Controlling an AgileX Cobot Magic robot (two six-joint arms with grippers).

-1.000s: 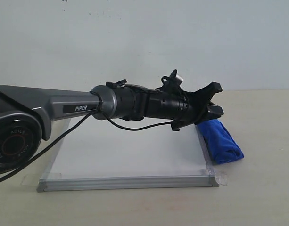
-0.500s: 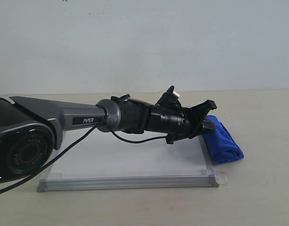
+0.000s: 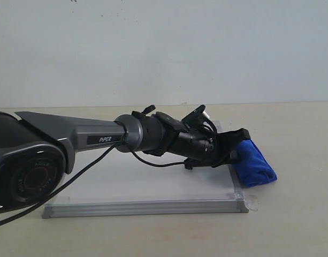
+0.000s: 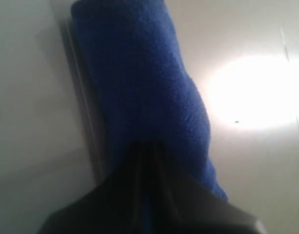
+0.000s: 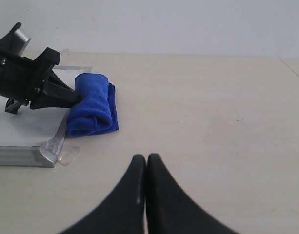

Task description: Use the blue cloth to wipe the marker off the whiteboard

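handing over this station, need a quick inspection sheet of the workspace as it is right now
surface: pale table
job's things: whiteboard flat on the table, no pen marks visible on it; rolled blue cloth beside its frame
clutter: nothing seen
grippers: left gripper shut, tips at the cloth; right gripper shut, over the table away from the board
cables: black cable loops under the left arm above the board
surroundings: plain pale wall
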